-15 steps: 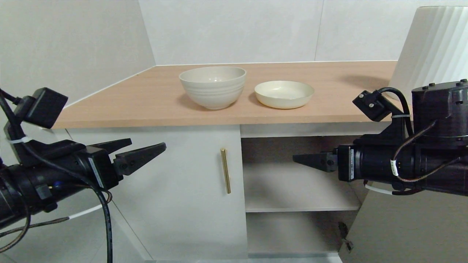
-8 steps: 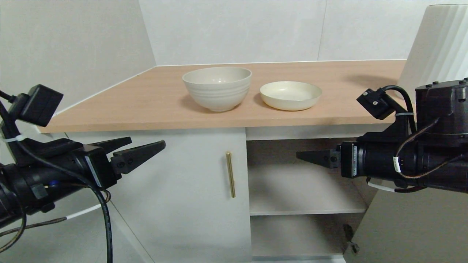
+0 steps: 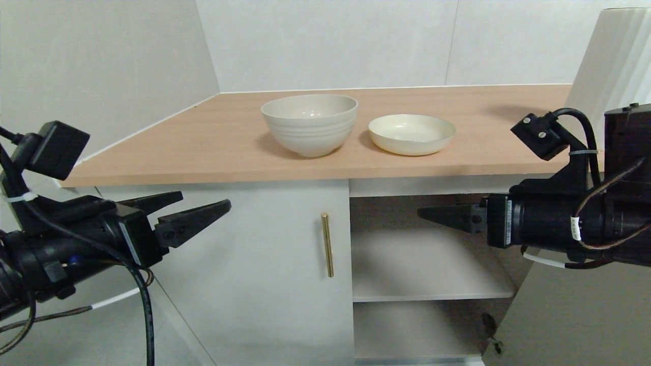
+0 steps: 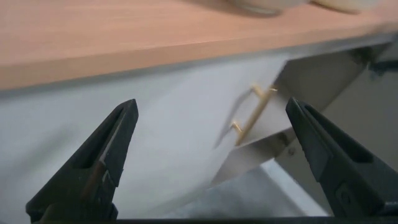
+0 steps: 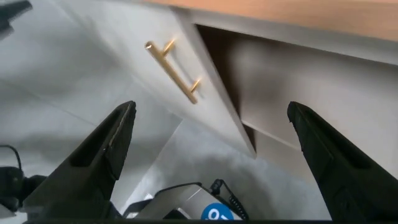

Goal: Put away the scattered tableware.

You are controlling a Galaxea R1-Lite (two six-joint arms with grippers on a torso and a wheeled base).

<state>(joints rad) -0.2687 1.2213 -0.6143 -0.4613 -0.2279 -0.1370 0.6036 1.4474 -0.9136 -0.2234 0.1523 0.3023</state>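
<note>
The bowl and the shallow dish sit on the worktop, toward its front edge. The dish is just beside the bowl on the right, and the two are not touching. Both tools hang lower than that, below the worktop's edge. The left tool, fingers spread wide, is in front of the shut door, so the bowl lies above it and off to its right. The right tool, also spread going by its wrist view, points in over the open shelf beside that door, with the dish almost straight above its tip. I'd judge the right arm the nearer one for the dish. It would need to rise clear of the worktop's edge before any grasp, and the shelf lies right beneath for the set-down.
</note>
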